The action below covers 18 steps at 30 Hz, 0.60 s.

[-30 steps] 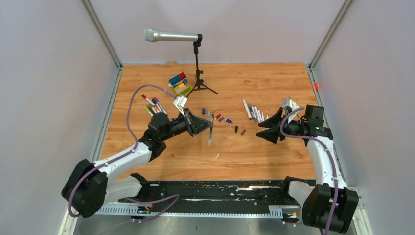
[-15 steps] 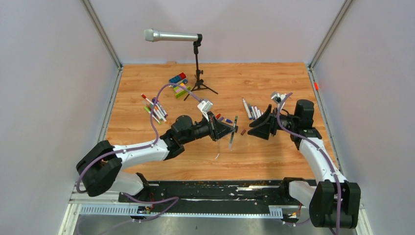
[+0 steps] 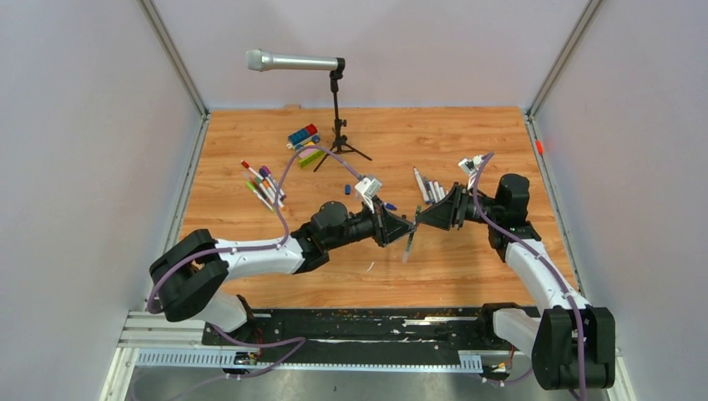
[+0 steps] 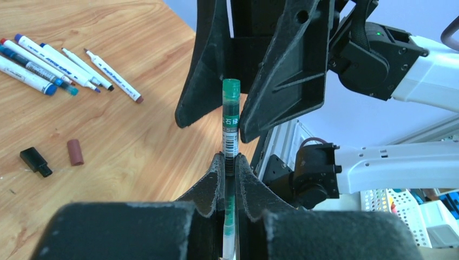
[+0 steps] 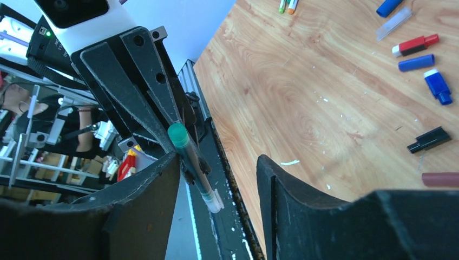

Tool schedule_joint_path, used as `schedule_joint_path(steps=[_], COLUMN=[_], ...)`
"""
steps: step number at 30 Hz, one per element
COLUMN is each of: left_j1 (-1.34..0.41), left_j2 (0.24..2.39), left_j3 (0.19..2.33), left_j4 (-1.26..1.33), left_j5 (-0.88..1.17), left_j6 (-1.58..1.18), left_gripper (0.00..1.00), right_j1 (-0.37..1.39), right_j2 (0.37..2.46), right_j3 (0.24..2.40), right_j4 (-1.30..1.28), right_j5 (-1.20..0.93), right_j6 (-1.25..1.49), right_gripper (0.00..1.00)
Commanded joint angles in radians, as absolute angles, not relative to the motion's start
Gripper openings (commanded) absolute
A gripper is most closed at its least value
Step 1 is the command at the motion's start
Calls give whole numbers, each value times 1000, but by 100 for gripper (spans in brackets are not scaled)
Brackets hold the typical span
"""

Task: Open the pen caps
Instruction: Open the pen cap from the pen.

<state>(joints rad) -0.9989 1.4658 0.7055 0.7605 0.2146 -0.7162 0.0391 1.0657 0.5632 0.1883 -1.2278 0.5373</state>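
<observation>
My left gripper [image 3: 399, 227] is shut on a thin pen [image 3: 409, 242] and holds it above the middle of the table. The pen [image 4: 230, 122] has a green cap [image 4: 231, 86] on its far end. My right gripper [image 3: 427, 219] is open and faces the left one. Its fingers [image 4: 287, 70] stand on either side of the green cap [image 5: 177, 135], which is close to one finger, not gripped. Loose caps lie on the table: black [image 5: 428, 140], brown [image 5: 439, 179], blue [image 5: 437, 86], red [image 5: 415, 45]. Uncapped pens [image 3: 430, 188] lie behind the grippers, capped pens [image 3: 263, 185] at the left.
A silver microphone [image 3: 294, 61] on a black stand [image 3: 338, 125] is at the back. Toy blocks [image 3: 305, 142] lie next to the stand. The black rail [image 3: 351, 322] runs along the near edge. Walls close in the left and right sides.
My left gripper has carried the pen to the right, towards the centre. My right gripper has moved left to meet it, and its open fingers now flank the green cap.
</observation>
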Motion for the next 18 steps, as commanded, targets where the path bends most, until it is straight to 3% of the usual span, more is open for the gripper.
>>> schedule_joint_path(steps=[1,7,14,15,16,18], left_j1=[-1012,-1026,-1032,-1032,-1031,-1031], left_j2=[1488,1526,1542,1541,1540,1540], left_j3=[748,765,765,763,761,756], left_j4=[833,859,878,879,879,881], left_j5=[189,184,180,178,179,179], left_j6=[-711,-739,-754,-755,-757,-762], left_gripper=[1,1,3,4,5,14], right_j1=[55,67,88,90,92,92], right_j2=[1063,1061,1065,1065,1065,1065], right_j3=[541,527,514,514,515,520], right_j4=[297,337,355,357,359,360], right_j5=[-1198,-1195,-1193,-1197,-1200,-1215], right_j6=[652,658,658,659,658,652], right_gripper=[53,44,19,11,1,0])
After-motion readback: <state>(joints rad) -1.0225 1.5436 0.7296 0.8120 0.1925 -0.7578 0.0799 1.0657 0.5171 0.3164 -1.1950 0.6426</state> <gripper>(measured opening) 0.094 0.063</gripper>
